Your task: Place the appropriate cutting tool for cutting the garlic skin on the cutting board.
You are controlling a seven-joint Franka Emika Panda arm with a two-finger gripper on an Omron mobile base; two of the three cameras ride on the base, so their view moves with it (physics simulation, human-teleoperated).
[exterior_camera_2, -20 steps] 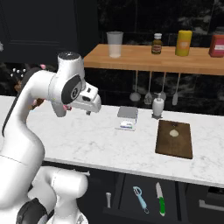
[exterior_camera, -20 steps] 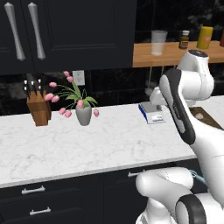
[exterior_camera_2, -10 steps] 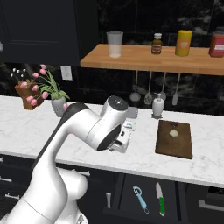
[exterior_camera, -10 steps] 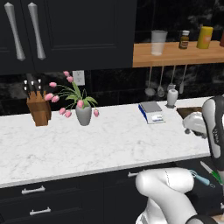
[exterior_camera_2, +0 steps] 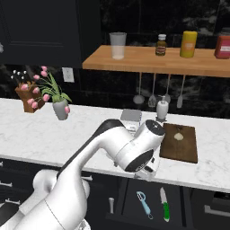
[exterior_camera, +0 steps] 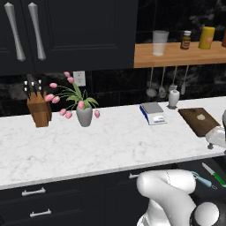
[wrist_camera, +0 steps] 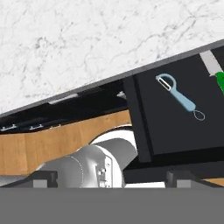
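The cutting tool (exterior_camera_2: 164, 204), a small knife with a bright green handle, lies in the open drawer (exterior_camera_2: 134, 211) below the counter; it also shows as the knife (wrist_camera: 217, 76) at the right edge of the hand view and as the knife (exterior_camera: 214, 175) in the left base view. On the counter lies the dark brown cutting board (exterior_camera_2: 180, 150) with the pale garlic (exterior_camera_2: 179, 135) on its far half. My gripper (exterior_camera_2: 147, 172) hangs at the counter's front edge above the drawer, left of the knife. Its fingertips (wrist_camera: 45, 178) stand wide apart, open and holding nothing.
A light blue peeler (wrist_camera: 181, 97) lies in the drawer beside the knife. On the counter stand a knife block (exterior_camera: 38, 111), a flower vase (exterior_camera: 84, 115), a blue-and-white slab (exterior_camera: 152, 113) and a white bottle (exterior_camera: 173, 98). Utensils hang under the wooden shelf (exterior_camera_2: 152, 65).
The arm has swung down from above the counter to its front edge, over the open drawer. The jaws have stayed open.
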